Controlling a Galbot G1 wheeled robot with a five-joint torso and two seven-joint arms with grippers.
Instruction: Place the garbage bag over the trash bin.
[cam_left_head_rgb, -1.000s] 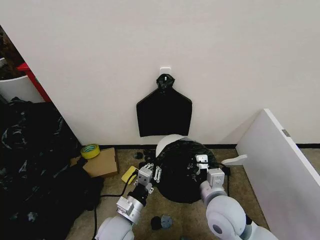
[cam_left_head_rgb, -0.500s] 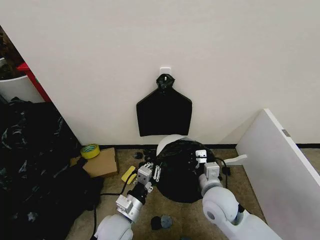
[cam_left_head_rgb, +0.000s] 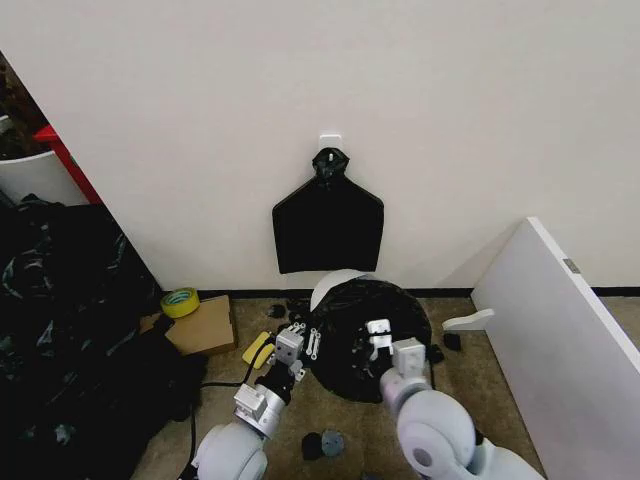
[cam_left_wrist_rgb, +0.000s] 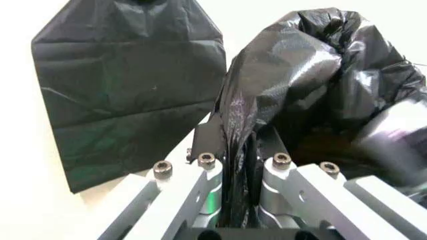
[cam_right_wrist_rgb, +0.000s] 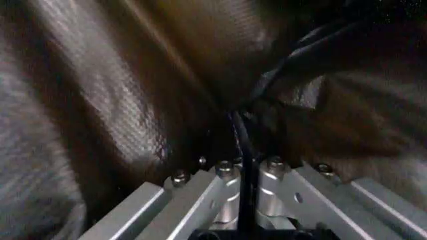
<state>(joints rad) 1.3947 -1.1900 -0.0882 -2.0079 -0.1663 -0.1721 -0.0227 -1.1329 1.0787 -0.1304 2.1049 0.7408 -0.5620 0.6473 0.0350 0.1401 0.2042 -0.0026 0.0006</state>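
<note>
The glossy black garbage bag (cam_left_head_rgb: 362, 338) lies bunched over the trash bin, whose cream-white rim (cam_left_head_rgb: 335, 281) peeks out at the wall side. My left gripper (cam_left_head_rgb: 304, 345) is at the bag's left edge, shut on a fold of it. In the left wrist view the fingers (cam_left_wrist_rgb: 207, 175) pinch the wrinkled garbage bag (cam_left_wrist_rgb: 293, 75) between them. My right gripper (cam_left_head_rgb: 380, 336) is down inside the bag's opening near its middle. The right wrist view shows that gripper (cam_right_wrist_rgb: 241, 155) shut on a thin sheet of the garbage bag (cam_right_wrist_rgb: 167, 90).
A flat black bell-shaped bundle (cam_left_head_rgb: 328, 225) hangs on the wall right behind the bin. A white board (cam_left_head_rgb: 555, 340) leans at the right. At the left are a cardboard box (cam_left_head_rgb: 203, 327), a tape roll (cam_left_head_rgb: 180, 301), a yellow object (cam_left_head_rgb: 257, 349) and a large black plastic mass (cam_left_head_rgb: 70, 330).
My right gripper has moved left and down into the bag's opening toward the left gripper, pulling the bag with it. The left gripper has stayed almost still.
</note>
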